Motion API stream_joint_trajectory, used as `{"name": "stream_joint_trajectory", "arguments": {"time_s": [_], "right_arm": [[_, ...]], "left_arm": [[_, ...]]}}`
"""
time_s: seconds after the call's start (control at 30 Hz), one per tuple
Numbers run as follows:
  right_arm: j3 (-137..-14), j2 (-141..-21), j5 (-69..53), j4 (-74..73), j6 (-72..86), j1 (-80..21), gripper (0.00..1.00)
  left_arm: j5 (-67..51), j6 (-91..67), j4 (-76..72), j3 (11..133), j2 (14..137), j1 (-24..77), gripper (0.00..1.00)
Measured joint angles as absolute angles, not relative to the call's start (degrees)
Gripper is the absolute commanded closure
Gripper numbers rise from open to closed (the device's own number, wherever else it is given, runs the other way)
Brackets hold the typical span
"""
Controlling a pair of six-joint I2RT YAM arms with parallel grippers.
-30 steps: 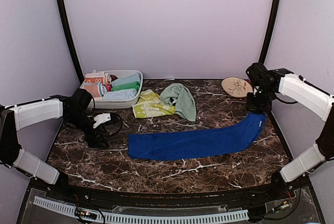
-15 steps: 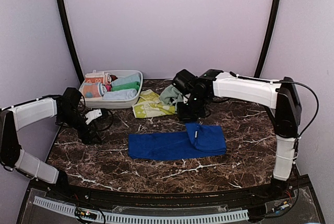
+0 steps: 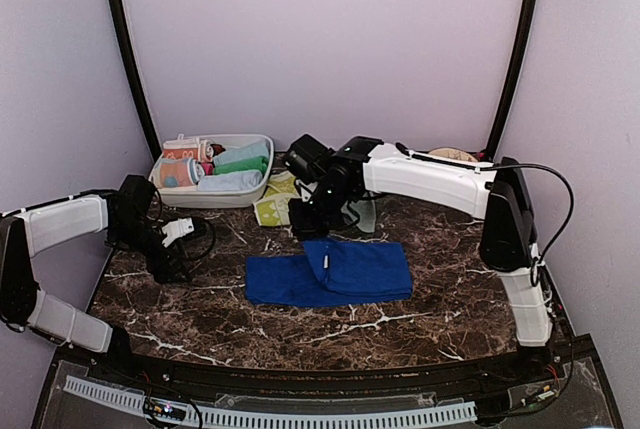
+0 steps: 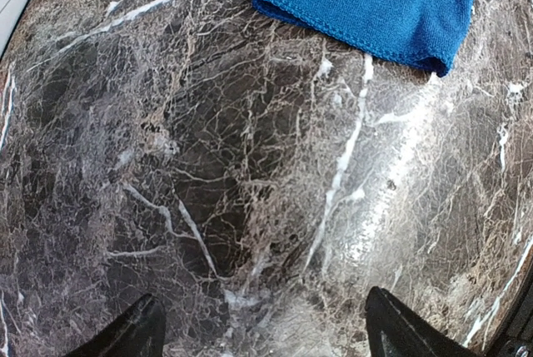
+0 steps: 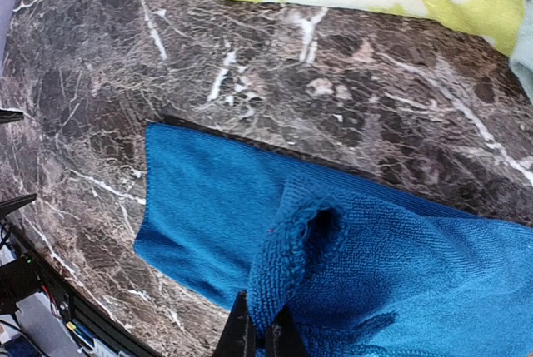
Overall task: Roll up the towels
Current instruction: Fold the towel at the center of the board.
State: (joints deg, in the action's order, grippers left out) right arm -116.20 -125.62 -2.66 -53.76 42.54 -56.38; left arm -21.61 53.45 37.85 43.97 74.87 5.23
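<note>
- Top external: blue towel (image 3: 345, 271) doubled over on marble table (image 3: 450, 299), right gripper (image 3: 312, 229) at its fold, left gripper (image 3: 172, 264) well apart.
- Left wrist: spread wide, empty, above table.
- Right wrist: clenched on towel end; advise low carry, edges aligned, tight roll.

Right arm (image 3: 430, 177) is stretched across to the left, past the middle, wrist tipped down, and the right gripper (image 5: 260, 336) is pinched tight on a fold of the blue towel (image 5: 375, 265). Left arm (image 3: 65, 224) sits bent low on the left, the left gripper (image 4: 262, 340) spread wide, pointing down, holding nothing.
</note>
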Motion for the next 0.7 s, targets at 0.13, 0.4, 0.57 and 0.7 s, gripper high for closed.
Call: {"name": "stream_joint_trajectory", "arguments": {"time_s": [0.13, 0.4, 0.57, 0.7], "right_arm": [[-119.1, -127.5, -4.2, -53.8, 42.6, -57.0, 1.00], [-120.6, -129.8, -6.7, -52.1, 44.4, -58.8, 1.00], [-121.9, -132.1, -8.4, -49.8, 46.2, -59.8, 1.00], [-123.4, -134.2, -9.4, -48.6, 47.3, -60.2, 1.00]], "left_arm": [[-21.6, 53.4, 37.5, 44.0, 74.9, 5.2, 0.16], [-21.5, 53.4, 37.1, 43.9, 74.9, 5.1, 0.16], [-21.3, 53.4, 36.9, 43.7, 74.8, 5.0, 0.16], [-21.2, 53.4, 36.8, 43.7, 74.8, 5.0, 0.16]]}}
